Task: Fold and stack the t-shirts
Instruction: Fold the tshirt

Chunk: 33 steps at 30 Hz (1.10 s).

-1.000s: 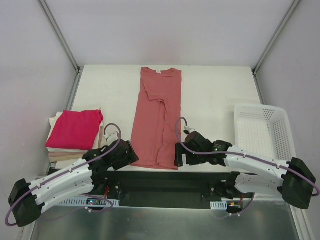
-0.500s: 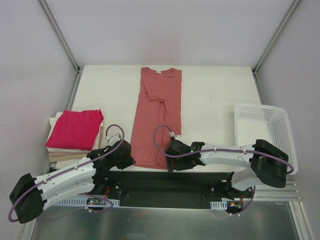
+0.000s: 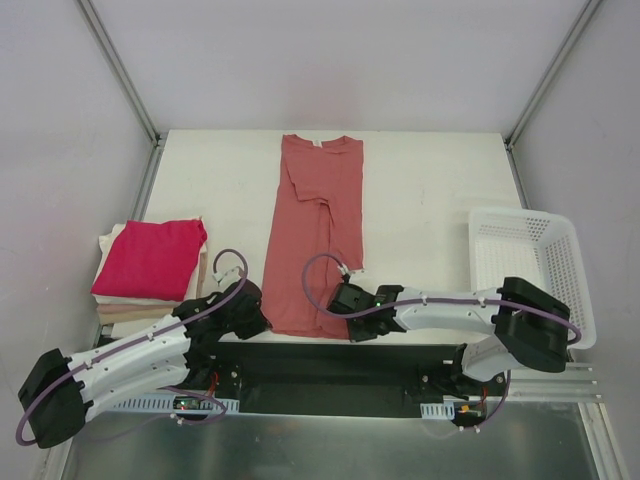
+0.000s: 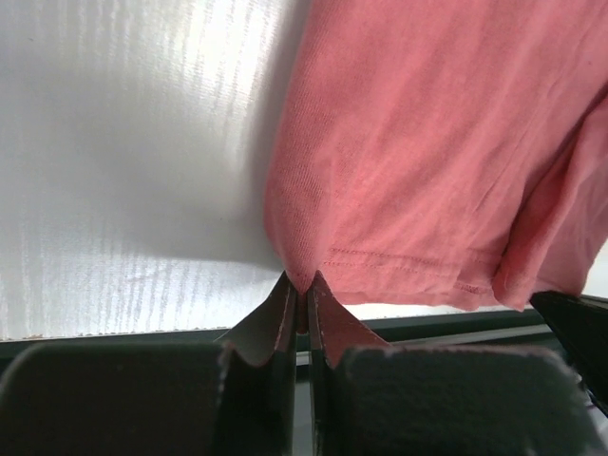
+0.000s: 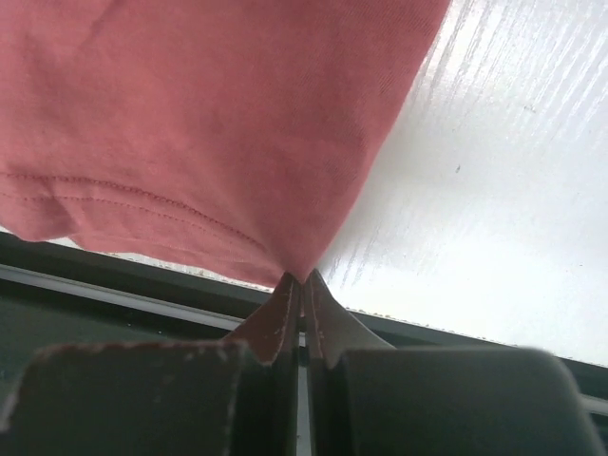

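A salmon-pink t-shirt (image 3: 315, 235) lies lengthwise down the middle of the white table, folded into a narrow strip, collar at the far end, hem at the near edge. My left gripper (image 3: 262, 322) is shut on the hem's left corner (image 4: 296, 275). My right gripper (image 3: 340, 318) is shut on the hem's right corner (image 5: 300, 274). In both wrist views the jaws pinch a point of the pink cloth (image 5: 190, 142). On the left sits a magenta-red folded t-shirt (image 3: 150, 258) on top of cream folded t-shirts (image 3: 125, 310).
A white mesh basket (image 3: 528, 268) stands at the right of the table. Slanted metal frame posts (image 3: 120, 70) rise at the back corners. The dark base rail (image 3: 330, 365) runs just below the table's near edge.
Both grippers have closed on the hem corners of the salmon t-shirt. The right arm has swung left and stretched toward the hem's right corner. The left gripper shifted slightly.
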### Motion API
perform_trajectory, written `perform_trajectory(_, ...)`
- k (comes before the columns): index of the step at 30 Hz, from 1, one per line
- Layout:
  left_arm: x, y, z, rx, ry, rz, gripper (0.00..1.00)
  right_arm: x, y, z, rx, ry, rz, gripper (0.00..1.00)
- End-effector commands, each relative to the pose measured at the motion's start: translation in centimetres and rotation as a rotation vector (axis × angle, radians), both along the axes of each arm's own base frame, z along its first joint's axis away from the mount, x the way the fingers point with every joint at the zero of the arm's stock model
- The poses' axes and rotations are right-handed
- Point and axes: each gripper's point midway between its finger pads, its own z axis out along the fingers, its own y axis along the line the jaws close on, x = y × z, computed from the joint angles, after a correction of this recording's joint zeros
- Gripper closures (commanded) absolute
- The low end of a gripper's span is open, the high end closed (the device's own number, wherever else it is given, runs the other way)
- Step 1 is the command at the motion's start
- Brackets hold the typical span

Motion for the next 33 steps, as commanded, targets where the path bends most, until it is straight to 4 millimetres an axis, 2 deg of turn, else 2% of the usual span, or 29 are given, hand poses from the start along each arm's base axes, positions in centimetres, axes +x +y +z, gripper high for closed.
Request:
perform_trajectory(1,-1.3,-0.6,-0.3,-0.053,0.046,-0.022,1.0,-0.6,-0.2,1.6,-0.005,-0.052,0.007,0.99)
perform_trajectory(4,-1.7,-1.2,0.1,-0.079,0.041,-0.035,1.0,-1.3,-0.8,2.0,-0.01,-0.055,0.015,0.99)
perform_trajectory(7,-0.9,-1.8,1.6,-0.096,-0.01,-0.052,1.0,-0.3,-0.6,2.5,-0.025,-0.095,0.036,0.99)
perform_trajectory(8,-0.1,-2.0,2.6,-0.1,-0.048,-0.046,1.0,0.3,0.0,3.2,-0.011,-0.107,0.037,0.99)
perform_trajectory(10,0.7,-2.1,3.3,-0.077,-0.084,-0.052,1.0,1.3,0.3,3.9,-0.022,-0.134,0.063,0.99)
perform_trajectory(11,1.8,-2.2,4.5,-0.072,-0.132,-0.039,1.0,2.4,0.8,4.8,-0.006,-0.154,0.053,0.99)
perform_trajectory(13,3.0,-2.0,5.1,-0.022,-0.171,-0.04,1.0,4.1,0.7,5.8,-0.001,-0.182,0.033,1.0)
perform_trajectory(14,4.0,-2.1,6.2,-0.011,-0.209,-0.025,1.0,4.8,0.6,6.3,-0.007,-0.201,0.052,0.99)
perform_trajectory(16,5.6,-1.6,6.8,0.024,-0.231,0.001,1.0,6.3,0.8,7.7,-0.003,-0.232,0.048,0.99)
perform_trajectory(18,7.3,-1.9,8.0,0.044,-0.248,-0.015,1.0,8.6,0.9,9.1,0.004,-0.269,0.041,0.99)
perform_trajectory(19,8.4,-1.5,7.9,0.063,-0.235,0.008,1.0,9.3,1.1,9.5,0.012,-0.277,0.038,0.99)
perform_trajectory(20,9.9,-2.1,9.4,0.037,-0.274,0.012,1.0,10.5,0.7,9.8,0.015,-0.285,0.018,0.99)
perform_trajectory(22,11.4,-2.6,9.5,0.061,-0.282,-0.019,1.0,12.2,1.5,11.1,0.042,-0.306,0.032,0.99)
perform_trajectory(23,13.1,-2.9,11.1,0.044,-0.317,-0.007,1.0,13.5,1.1,11.5,0.042,-0.312,0.012,1.0)
perform_trajectory(24,13.9,-3.0,11.4,0.059,-0.328,-0.032,1.0,14.2,1.2,11.5,0.036,-0.309,0.029,0.99)
perform_trajectory(25,14.6,-3.2,10.9,0.076,-0.308,-0.038,1.0,15.8,1.3,12.6,0.052,-0.328,0.011,1.0)
perform_trajectory(26,16.2,-3.3,12.2,0.072,-0.336,-0.036,1.0,16.4,1.3,12.9,0.059,-0.326,0.01,0.99)
perform_trajectory(27,17.0,-3.4,12.5,0.071,-0.338,-0.037,1.0,17.1,1.3,12.5,0.044,-0.32,0.024,0.99)
perform_trajectory(28,17.7,-3.7,11.8,0.074,-0.315,-0.049,1.0,18.6,1.2,13.5,0.06,-0.334,0.001,0.99)
perform_trajectory(29,19.2,-3.6,12.8,0.063,-0.337,-0.041,1.0,19.1,1.3,13.0,0.059,-0.313,0.007,0.99)
perform_trajectory(30,19.9,-3.6,12.9,0.061,-0.336,-0.043,1.0,19.8,1.5,13.1,0.065,-0.311,0.01,0.99)
perform_trajectory(31,20.7,-3.6,12.2,0.07,-0.316,-0.044,1.0,20.8,0.9,13.2,0.061,-0.312,0.001,0.99)
perform_trajectory(32,21.7,-4.0,13.0,0.055,-0.333,-0.058,1.0,21.7,1.2,13.9,0.08,-0.319,0.0,0.99)
perform_trajectory(33,22.6,-3.7,13.1,0.051,-0.335,-0.048,1.0,22.3,1.2,13.2,0.071,-0.305,0.0,0.99)
